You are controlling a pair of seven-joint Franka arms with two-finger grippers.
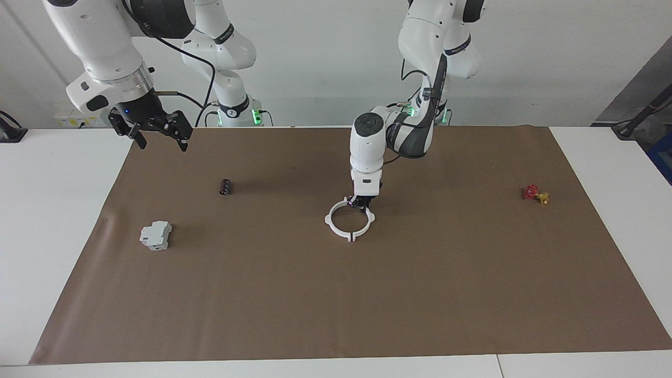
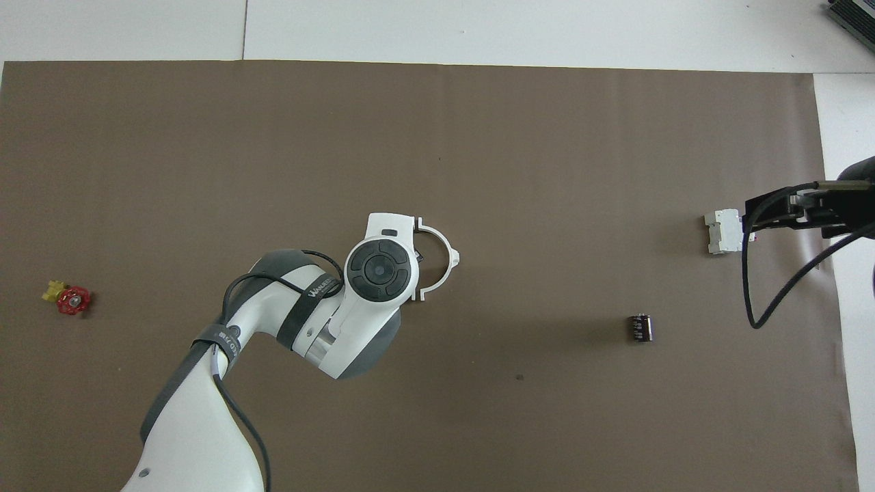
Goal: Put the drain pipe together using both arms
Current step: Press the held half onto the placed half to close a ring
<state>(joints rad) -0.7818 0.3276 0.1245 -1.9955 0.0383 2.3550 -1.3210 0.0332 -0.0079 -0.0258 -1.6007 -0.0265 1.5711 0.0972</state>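
Note:
The drain pipe (image 1: 328,220) lies on the brown mat (image 1: 420,289) at mid-table as one white ring, its two halves meeting at small tabs. My left gripper (image 1: 362,203) points down at the ring's rim on the side nearest the robots and touches it there. In the overhead view the left wrist covers half of the ring (image 2: 456,257). My right gripper (image 1: 160,140) is open and empty. It waits high over the mat's edge at the right arm's end, and shows in the overhead view (image 2: 759,217).
A grey-white boxy block (image 1: 156,235) and a small black cylinder (image 1: 226,186) lie toward the right arm's end. A red-and-yellow valve (image 1: 535,193) lies toward the left arm's end. White tabletop surrounds the mat.

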